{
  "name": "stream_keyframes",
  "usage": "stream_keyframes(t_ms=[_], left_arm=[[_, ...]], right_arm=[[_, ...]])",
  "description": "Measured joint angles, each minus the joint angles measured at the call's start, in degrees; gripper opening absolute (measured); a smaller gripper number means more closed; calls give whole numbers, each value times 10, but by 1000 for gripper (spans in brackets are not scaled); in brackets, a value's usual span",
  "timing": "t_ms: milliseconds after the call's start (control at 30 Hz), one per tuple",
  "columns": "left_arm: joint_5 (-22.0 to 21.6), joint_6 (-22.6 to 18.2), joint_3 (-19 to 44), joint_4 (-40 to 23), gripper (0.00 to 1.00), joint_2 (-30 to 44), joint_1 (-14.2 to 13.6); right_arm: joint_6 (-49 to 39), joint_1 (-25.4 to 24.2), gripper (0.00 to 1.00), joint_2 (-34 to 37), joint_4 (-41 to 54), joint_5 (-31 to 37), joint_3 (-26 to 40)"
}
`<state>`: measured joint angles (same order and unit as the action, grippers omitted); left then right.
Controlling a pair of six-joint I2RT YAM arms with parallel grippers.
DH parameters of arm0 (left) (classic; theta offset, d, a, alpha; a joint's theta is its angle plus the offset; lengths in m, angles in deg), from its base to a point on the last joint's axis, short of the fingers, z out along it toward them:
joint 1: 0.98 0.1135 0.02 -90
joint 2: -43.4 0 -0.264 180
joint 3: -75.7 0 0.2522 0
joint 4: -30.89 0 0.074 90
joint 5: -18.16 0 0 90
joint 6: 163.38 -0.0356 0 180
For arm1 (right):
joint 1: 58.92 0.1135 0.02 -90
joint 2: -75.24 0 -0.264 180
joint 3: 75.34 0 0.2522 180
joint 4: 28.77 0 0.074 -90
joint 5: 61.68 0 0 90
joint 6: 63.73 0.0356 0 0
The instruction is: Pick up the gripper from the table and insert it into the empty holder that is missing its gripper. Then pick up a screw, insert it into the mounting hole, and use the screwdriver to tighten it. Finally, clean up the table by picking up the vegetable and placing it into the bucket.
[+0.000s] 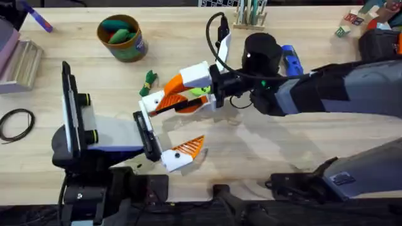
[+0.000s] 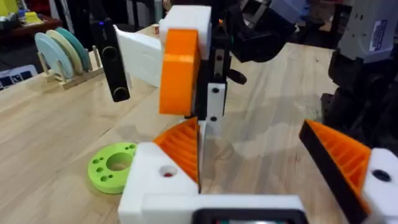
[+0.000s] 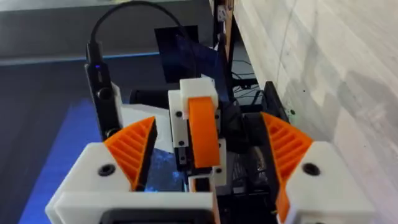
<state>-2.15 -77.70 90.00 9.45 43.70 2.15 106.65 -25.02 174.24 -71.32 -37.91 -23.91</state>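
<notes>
The orange gripper point(image 3: 203, 130) sits in the white holder point(image 3: 194, 88) of my left gripper, raised above the table. My right gripper point(image 3: 206, 121) is open, one orange-padded finger on each side of the holder, apart from it. From the lower left, my left gripper point(image 1: 186, 124) is open too; my right gripper stands just beyond its fingers. The blue screwdriver point(image 1: 290, 59) lies behind the right arm. A dark green vegetable point(image 1: 149, 80) lies on the table. The green bucket point(image 1: 129, 47) at the back left holds green toys.
A lime-green ring disc point(image 2: 112, 167) lies on the table beside my left gripper's fingers. A black cable point(image 1: 217, 25) loops up from my right gripper. A coiled black cord point(image 1: 16, 122) lies at the left edge. A rack of plates point(image 1: 250, 16) stands at the back.
</notes>
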Motion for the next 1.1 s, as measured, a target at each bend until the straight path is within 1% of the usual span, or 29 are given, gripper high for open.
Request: stream_keyframes(t_ms=[433,533,633,767,867,1000,1100], left_arm=[[0,0,0,0,985,0,0],[0,0,0,0,985,0,0],[0,0,0,0,986,0,0],[1,0,0,0,986,0,0],[2,0,0,0,986,0,0],[2,0,0,0,985,0,0],[2,0,0,0,986,0,0]], right_arm=[[-7,-3,925,-2,3,5,0],[-28,-12,924,-29,45,6,0],[-67,-37,924,-88,145,9,0],[-141,-86,924,-166,298,26,4],[-213,-126,925,-209,436,42,25],[-324,-166,926,-236,652,76,92],[-413,-176,926,-236,807,124,165]])
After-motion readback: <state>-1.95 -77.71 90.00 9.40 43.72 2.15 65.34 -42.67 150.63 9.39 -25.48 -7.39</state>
